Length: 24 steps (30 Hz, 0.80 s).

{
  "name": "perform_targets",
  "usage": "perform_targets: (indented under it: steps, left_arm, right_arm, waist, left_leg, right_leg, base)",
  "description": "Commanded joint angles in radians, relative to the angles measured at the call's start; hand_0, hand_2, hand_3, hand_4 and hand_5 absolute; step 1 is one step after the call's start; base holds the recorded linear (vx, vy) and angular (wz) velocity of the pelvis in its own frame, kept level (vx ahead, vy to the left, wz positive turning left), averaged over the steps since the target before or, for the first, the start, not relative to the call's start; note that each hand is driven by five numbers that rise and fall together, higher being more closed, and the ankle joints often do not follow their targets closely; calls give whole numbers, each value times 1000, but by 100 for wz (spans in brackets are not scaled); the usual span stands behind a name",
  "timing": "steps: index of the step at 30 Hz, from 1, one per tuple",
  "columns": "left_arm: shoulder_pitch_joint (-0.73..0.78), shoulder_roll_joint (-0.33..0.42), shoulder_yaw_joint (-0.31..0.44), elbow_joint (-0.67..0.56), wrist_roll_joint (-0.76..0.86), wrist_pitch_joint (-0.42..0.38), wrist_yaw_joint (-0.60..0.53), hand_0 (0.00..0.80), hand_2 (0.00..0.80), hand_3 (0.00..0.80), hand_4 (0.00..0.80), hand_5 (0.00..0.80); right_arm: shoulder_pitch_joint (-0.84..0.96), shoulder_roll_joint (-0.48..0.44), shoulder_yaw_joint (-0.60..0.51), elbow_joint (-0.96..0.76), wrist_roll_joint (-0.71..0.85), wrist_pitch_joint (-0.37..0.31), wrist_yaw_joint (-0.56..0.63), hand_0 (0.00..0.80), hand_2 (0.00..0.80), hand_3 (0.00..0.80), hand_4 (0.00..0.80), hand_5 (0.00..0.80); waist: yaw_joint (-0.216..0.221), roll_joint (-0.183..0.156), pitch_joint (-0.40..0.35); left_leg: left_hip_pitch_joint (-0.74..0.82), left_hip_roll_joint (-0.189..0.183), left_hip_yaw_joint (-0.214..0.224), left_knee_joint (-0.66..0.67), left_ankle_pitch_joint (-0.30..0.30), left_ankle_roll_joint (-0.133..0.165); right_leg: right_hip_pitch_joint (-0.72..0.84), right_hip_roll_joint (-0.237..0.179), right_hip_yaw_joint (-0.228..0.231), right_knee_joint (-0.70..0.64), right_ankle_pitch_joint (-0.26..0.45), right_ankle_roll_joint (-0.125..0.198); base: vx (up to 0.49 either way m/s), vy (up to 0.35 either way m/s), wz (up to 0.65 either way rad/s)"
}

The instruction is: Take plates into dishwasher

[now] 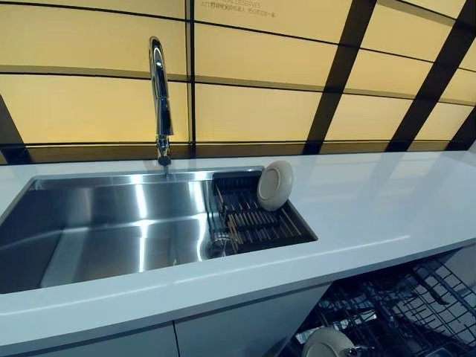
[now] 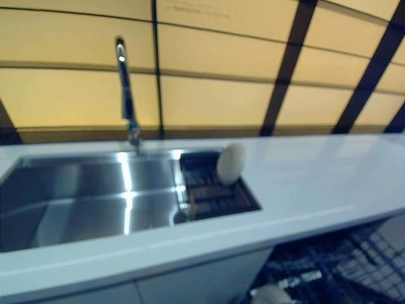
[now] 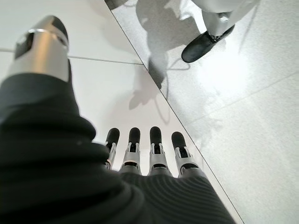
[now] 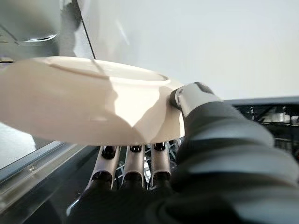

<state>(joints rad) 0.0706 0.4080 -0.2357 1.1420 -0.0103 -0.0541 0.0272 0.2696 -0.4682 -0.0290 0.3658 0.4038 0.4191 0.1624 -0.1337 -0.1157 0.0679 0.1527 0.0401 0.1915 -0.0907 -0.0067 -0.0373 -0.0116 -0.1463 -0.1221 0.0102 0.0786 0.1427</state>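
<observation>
Nearest us, our right hand point(image 4: 187, 100) pinches a cream plate point(image 4: 88, 100), thumb on its rim, fingers beneath, with the dishwasher rack point(image 1: 401, 305) just below. Another plate point(image 1: 274, 185) stands upright in the sink rack point(image 1: 253, 216). Our left hand point(image 3: 140, 154) hangs relaxed, holding nothing.

Plate point(image 1: 274, 185) upright in sink rack point(image 1: 249, 216), faucet point(image 1: 160, 100) behind sink point(image 1: 104, 230), dishwasher rack point(image 1: 416, 305) below counter point(image 1: 372, 208)

Place: a kitchen
Evidence: steel sink point(image 1: 97, 230) with tall faucet point(image 1: 159, 97), white tabletop point(image 1: 372, 201), open dishwasher rack point(image 1: 401, 305) below
</observation>
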Motion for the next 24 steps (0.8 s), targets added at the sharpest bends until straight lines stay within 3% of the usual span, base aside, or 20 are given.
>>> perform_targets:
  steps: [1, 24]
  left_arm:
    - [-45, 31, 5, -42, 58, -10, -11, 0, 0, 0, 0, 0]
    - [-35, 26, 11, -64, 66, -4, -16, 0, 0, 0, 0, 0]
  right_arm:
    - [-87, 23, -12, -2, -11, -62, -26, 800, 800, 800, 800, 800]
    - [-108, 48, -16, 47, -24, -73, -31, 800, 800, 800, 800, 800]
  waist:
    - [32, 12, 28]
    - [41, 19, 34]
  left_leg:
    - [-7, -13, -35, 26, -34, 48]
    - [-5, -15, -45, 22, -35, 51]
  right_leg:
    - [-29, -94, 32, 108, 161, 87]
    - [-36, -95, 27, 118, 156, 87]
  base:
    - [0, 0, 0]
    - [0, 0, 2]
